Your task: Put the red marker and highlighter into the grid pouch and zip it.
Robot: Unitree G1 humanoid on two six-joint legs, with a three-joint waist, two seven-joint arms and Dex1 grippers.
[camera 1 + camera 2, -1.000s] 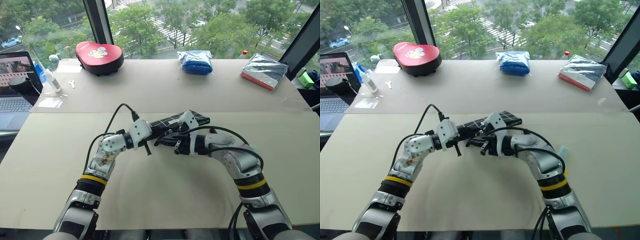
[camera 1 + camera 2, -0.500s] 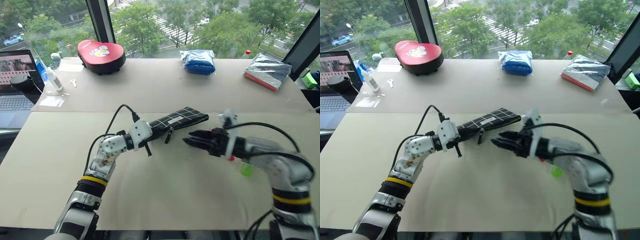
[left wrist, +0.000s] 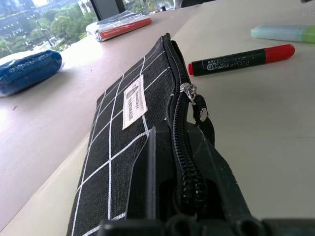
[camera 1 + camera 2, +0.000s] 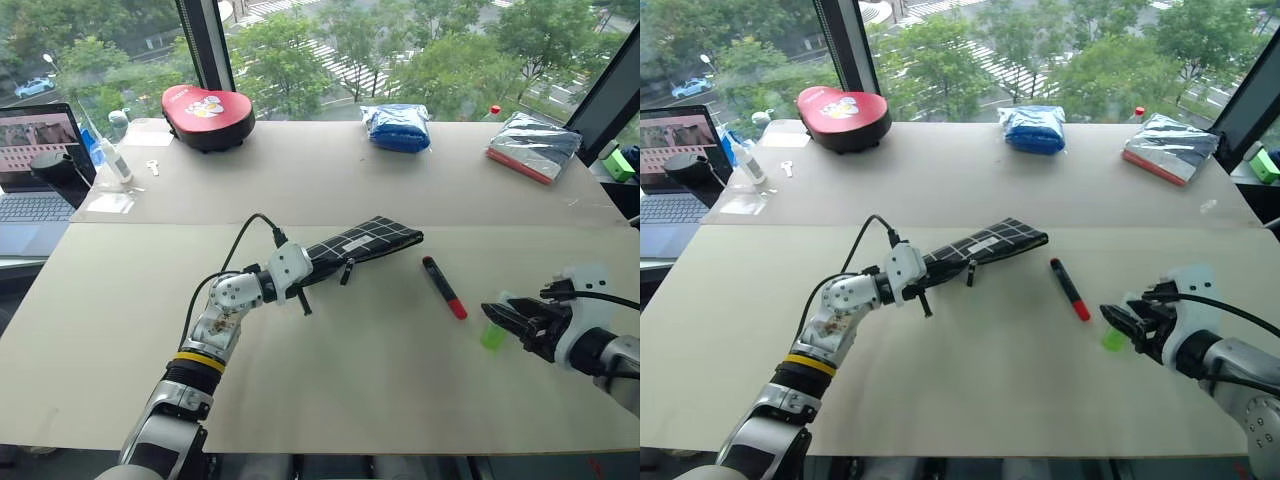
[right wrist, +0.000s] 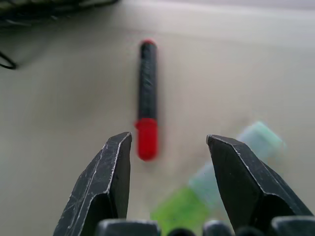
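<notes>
The grid pouch [image 4: 365, 240], black with white lines and a white label, lies slantwise mid-table. My left gripper [image 4: 308, 264] is shut on its near end, beside the zipper [image 3: 183, 147], whose pull cord [image 4: 346, 271] hangs loose. The red marker [image 4: 443, 287], a dark barrel with a red end, lies on the table to the right of the pouch. The green highlighter [image 4: 492, 335] lies further right and nearer to me. My right gripper [image 4: 503, 316] hovers open just over the highlighter [image 5: 211, 182], its fingers pointing toward the marker [image 5: 146, 98], holding nothing.
A red heart-shaped case [image 4: 208, 103], a blue bag [image 4: 397, 126] and a silver-and-red packet [image 4: 530, 145] lie along the far edge by the window. A laptop [image 4: 35, 165] and a small bottle [image 4: 108, 155] stand at the far left. Bare table [image 4: 330, 380] lies in front.
My right gripper has left the pouch, opened and swung right and back toward me, ending over the highlighter. The left gripper still holds the pouch in place.
</notes>
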